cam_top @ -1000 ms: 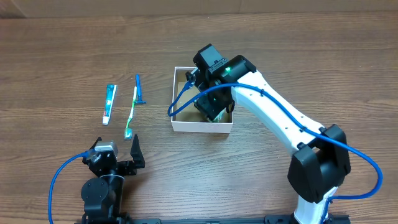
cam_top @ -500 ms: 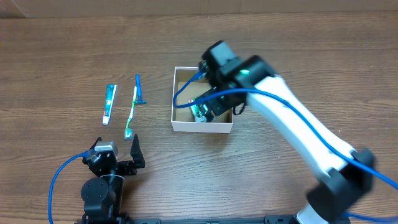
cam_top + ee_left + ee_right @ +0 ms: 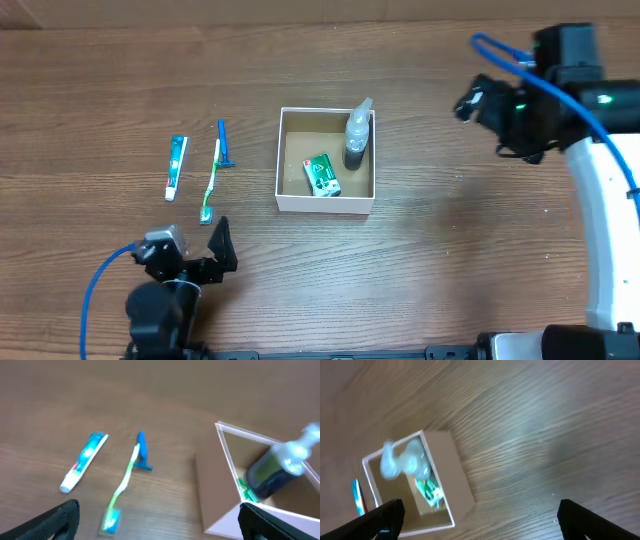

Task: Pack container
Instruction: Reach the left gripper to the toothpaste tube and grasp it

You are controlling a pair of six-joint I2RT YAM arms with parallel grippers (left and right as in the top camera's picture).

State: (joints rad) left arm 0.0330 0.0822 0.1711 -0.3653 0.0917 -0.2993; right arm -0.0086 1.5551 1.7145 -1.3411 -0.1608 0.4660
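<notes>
White cardboard with a brown floor, the container (image 3: 325, 204) sits mid-bench (image 3: 450, 270) in the overhead view, well apart from both arms. A dark bottle (image 3: 356, 140) with a clear cap leans in its upper right corner. A green packet (image 3: 321, 175) lies flat just beside it. To the left lie a toothpaste tube (image 3: 176, 167), a green toothbrush (image 3: 211, 180) and a blue razor (image 3: 223, 143). The left hand (image 3: 214, 255) sits near the bottom edge, and the right hand (image 3: 472, 103) hangs at the upper right.

In the left wrist view, the fingers (image 3: 57, 520) are spread wide and empty, with the toiletries ahead and the container to the right.

In the right wrist view, the fingers (image 3: 382, 517) are again wide and hold nothing. The blurred container is at lower left.
</notes>
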